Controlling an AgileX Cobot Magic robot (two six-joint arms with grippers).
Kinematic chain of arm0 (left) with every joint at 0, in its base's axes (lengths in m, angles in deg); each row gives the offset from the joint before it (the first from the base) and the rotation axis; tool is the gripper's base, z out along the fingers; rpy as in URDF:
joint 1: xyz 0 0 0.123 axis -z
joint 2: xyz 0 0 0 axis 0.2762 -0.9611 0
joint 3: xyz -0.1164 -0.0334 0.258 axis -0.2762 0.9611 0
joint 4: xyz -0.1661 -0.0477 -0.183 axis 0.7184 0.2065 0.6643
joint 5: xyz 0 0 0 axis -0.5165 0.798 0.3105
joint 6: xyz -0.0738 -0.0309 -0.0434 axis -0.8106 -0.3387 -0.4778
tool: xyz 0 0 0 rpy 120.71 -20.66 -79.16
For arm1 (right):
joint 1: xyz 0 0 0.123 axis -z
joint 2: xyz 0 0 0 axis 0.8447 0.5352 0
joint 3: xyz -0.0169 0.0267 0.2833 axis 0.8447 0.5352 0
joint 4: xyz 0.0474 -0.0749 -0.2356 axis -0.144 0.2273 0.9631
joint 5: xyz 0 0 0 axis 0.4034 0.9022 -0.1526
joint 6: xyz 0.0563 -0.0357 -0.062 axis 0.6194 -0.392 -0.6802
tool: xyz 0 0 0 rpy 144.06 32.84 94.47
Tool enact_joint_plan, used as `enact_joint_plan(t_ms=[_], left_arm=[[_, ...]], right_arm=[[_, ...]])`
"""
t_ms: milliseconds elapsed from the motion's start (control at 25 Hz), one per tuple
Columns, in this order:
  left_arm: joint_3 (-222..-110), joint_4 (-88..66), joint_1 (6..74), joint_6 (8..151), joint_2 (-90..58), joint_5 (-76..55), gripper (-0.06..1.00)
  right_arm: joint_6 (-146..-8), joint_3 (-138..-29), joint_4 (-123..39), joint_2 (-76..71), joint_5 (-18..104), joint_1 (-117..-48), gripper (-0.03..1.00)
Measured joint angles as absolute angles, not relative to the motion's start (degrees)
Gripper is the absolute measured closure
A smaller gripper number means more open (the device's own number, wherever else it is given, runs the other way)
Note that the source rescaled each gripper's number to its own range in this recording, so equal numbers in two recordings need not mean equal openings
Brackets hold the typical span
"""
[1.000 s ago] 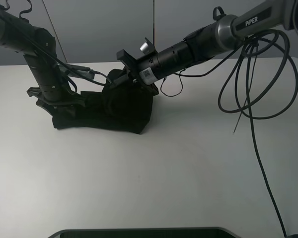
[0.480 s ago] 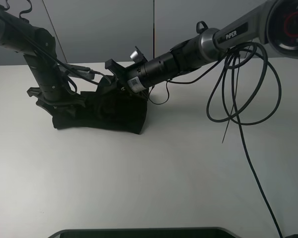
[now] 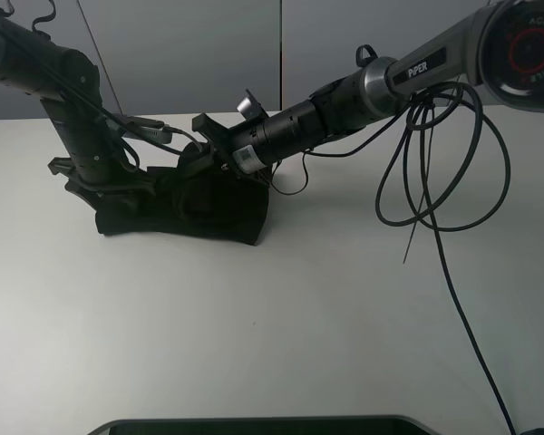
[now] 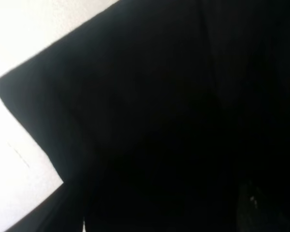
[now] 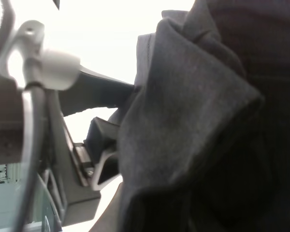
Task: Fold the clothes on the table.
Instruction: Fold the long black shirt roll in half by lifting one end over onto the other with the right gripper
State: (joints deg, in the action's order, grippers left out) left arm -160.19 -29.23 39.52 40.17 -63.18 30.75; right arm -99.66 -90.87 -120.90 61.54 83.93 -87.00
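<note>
The black T-shirt (image 3: 219, 213) lies bunched in a thick folded strip on the white table (image 3: 299, 308), left of centre at the back. No print or label shows. My left gripper (image 3: 118, 192) is down on the strip's left end; its fingers are lost against the black cloth. The left wrist view shows only black cloth (image 4: 159, 121) and a little table. My right gripper (image 3: 196, 169) reaches across from the right and sits in the shirt's upper middle. A raised fold of cloth (image 5: 193, 121) bunches right in front of its camera, hiding its fingers.
Loose black cables (image 3: 444, 181) hang in loops from the right arm over the table's right side. A dark curved object (image 3: 254, 424) sits at the front edge. The left arm's wrist and gripper parts (image 5: 63, 145) show close by in the right wrist view.
My right arm has moved left and lower, carrying the shirt's raised right fold toward the middle. The shirt's right edge has shifted left and flattened. The left arm has stayed put.
</note>
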Motion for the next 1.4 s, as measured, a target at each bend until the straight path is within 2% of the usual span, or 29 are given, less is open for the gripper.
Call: enact_joint_plan(t_ms=[680, 720, 760, 840, 960, 1080, 1400], left_arm=[[-178.80, -29.32, 39.52, 42.77, -57.03, 45.46, 0.10], [-179.10, -29.32, 39.52, 42.77, -57.03, 45.71, 0.10], [-179.49, -29.32, 39.52, 42.77, -57.03, 45.71, 0.10], [-179.49, -29.32, 39.52, 42.87, -56.94, 45.71, 0.10], [-179.49, -29.32, 39.52, 42.98, -56.94, 45.71, 0.10], [-179.49, -29.32, 39.52, 43.44, -56.94, 45.60, 0.10], [-179.49, -29.32, 39.52, 44.04, -56.94, 45.48, 0.10]], right_arm=[[-99.14, -90.95, -123.34, 61.54, 85.50, -87.00, 0.78], [-100.33, -90.95, -124.92, 61.57, 85.97, -87.00, 0.75], [-102.11, -90.95, -127.36, 61.68, 86.88, -87.00, 0.67], [-106.22, -90.95, -131.51, 61.68, 88.57, -87.47, 0.45], [-109.13, -91.89, -133.78, 61.68, 88.62, -89.53, 0.27], [-111.09, -92.53, -133.79, 61.68, 87.18, -91.56, 0.22], [-113.85, -92.98, -132.19, 61.18, 86.39, -90.29, 0.21]])
